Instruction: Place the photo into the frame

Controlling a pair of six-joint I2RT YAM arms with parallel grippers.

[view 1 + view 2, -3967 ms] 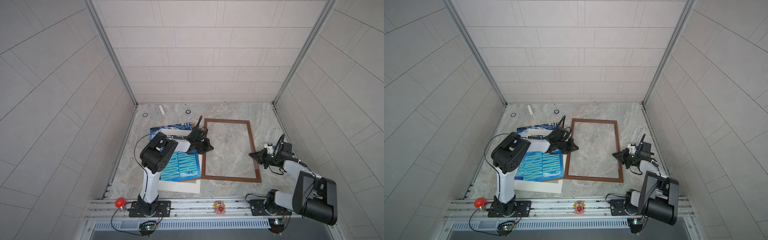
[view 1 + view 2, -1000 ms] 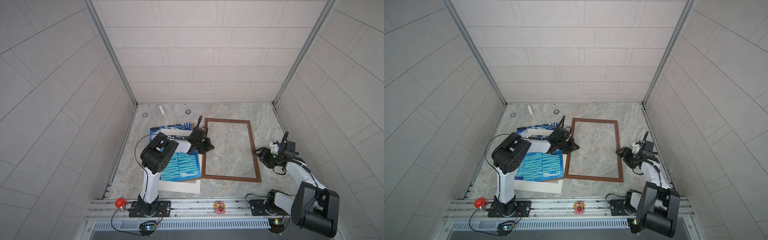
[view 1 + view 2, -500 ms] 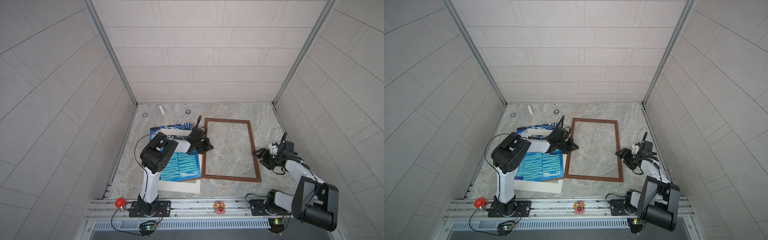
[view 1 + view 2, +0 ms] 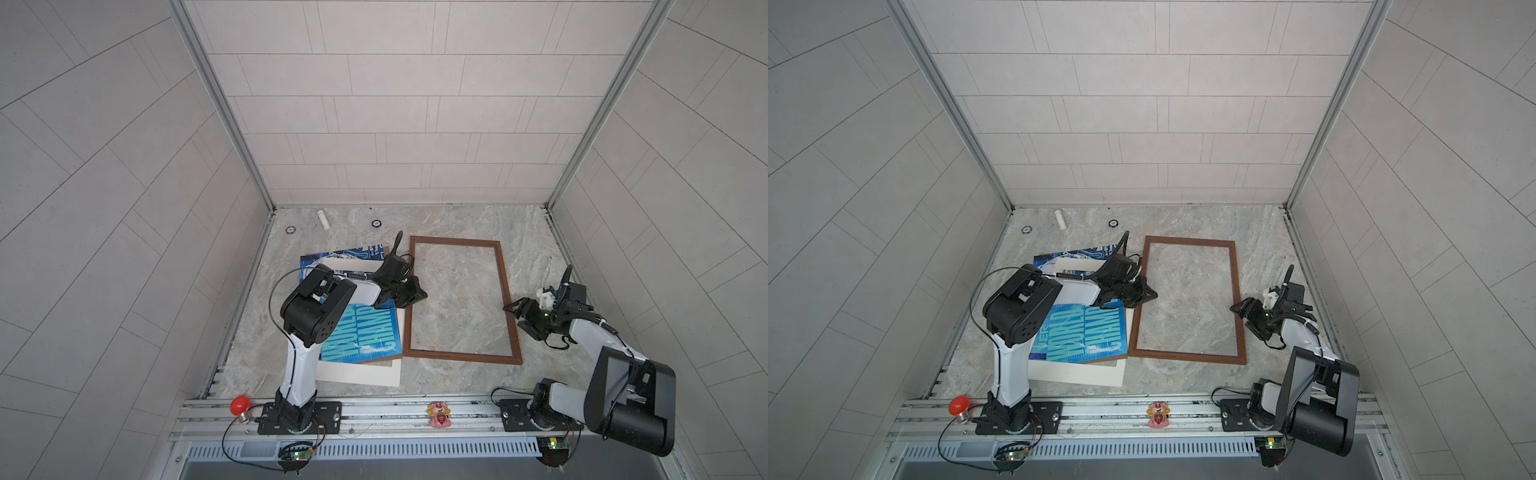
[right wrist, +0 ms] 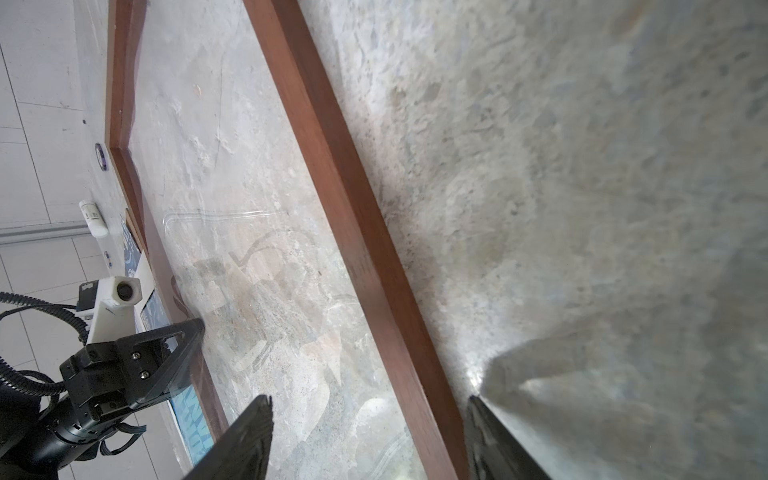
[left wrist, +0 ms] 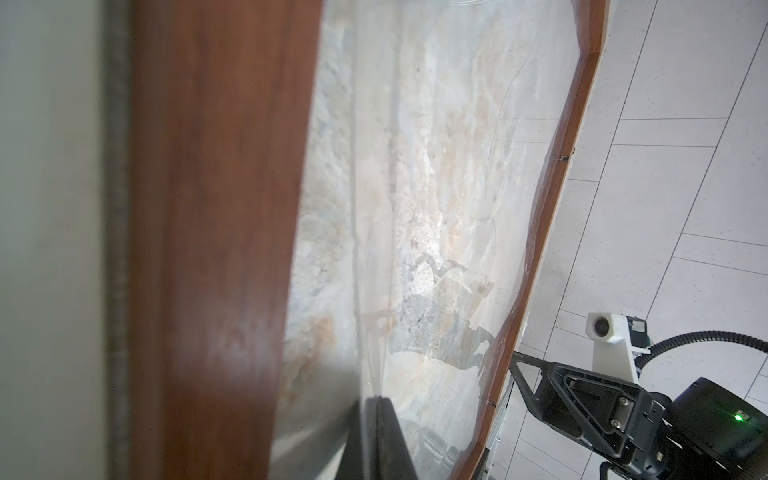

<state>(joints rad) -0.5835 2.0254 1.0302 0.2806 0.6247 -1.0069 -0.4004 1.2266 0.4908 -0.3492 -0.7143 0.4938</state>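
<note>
The frame [image 4: 461, 356] [image 4: 1187, 356], thin dark brown wood, lies flat mid-table with a clear pane in it. The photo [image 4: 365, 336] [image 4: 1088, 332], blue with pale teal letters, lies left of it, partly under my left arm. My left gripper [image 4: 419, 296] [image 4: 1152, 296] is shut on the edge of the pane. Its tips [image 6: 376, 436] sit just inside the frame's left rail [image 6: 216, 208]. My right gripper [image 4: 515, 318] [image 4: 1241, 318] is open. Its fingers straddle the frame's right rail [image 5: 332, 166] without closing on it, as the right wrist view [image 5: 369, 399] shows.
Under the photo lie a brown board [image 4: 376, 359] and a cream mat [image 4: 361, 374]. A white tube [image 4: 323, 219] and two small round discs [image 4: 289, 229] [image 4: 376, 223] sit near the back wall. A red bulb [image 4: 240, 404] and a pink toy [image 4: 439, 413] rest on the front rail.
My right gripper has shifted slightly along the frame's right rail and stays open. The left arm, the frame and the photo have not moved.
</note>
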